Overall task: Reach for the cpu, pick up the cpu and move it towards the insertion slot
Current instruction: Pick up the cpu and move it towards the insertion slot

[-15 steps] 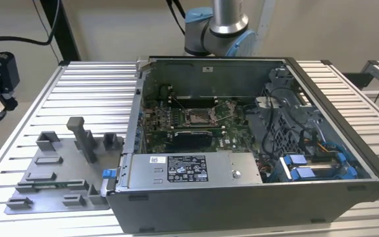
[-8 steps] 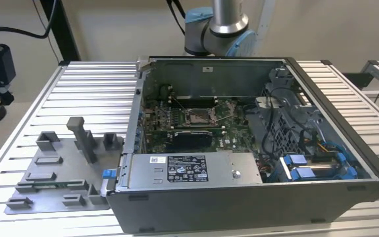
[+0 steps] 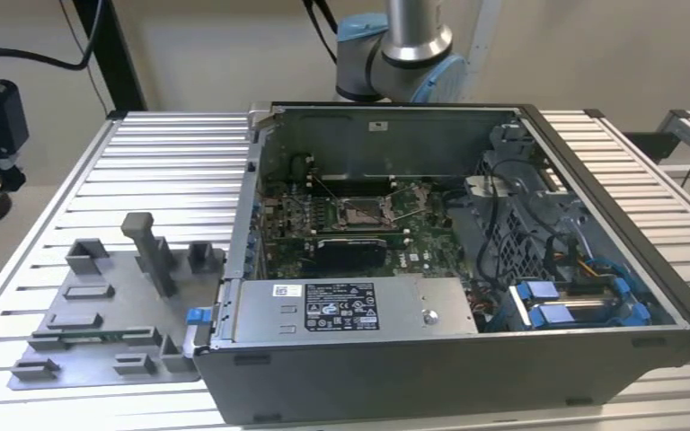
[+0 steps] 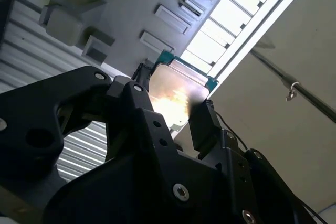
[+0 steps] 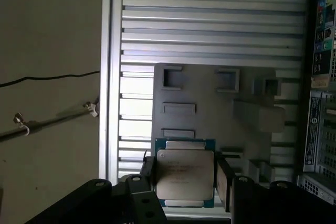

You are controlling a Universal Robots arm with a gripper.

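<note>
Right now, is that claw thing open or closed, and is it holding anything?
Gripper: closed, holding the cpu between its two fingers, as seen in both wrist views.

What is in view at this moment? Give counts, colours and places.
table: one, silver, slatted, under everything.
computer case: one, dark grey, lying open on the table.
insertion slot: one, shiny metal frame, on the green board inside the case.
metal box: one, silver with a label, inside the case at its near wall.
fixture plate: one, grey, with blocks, on the table at the exterior view's left of the case.
cpu: one, silvery with a green rim, gripped in the pincer.
arm: one, grey and blue, behind the case.
pincer: one, black, shut on the cpu.
</note>
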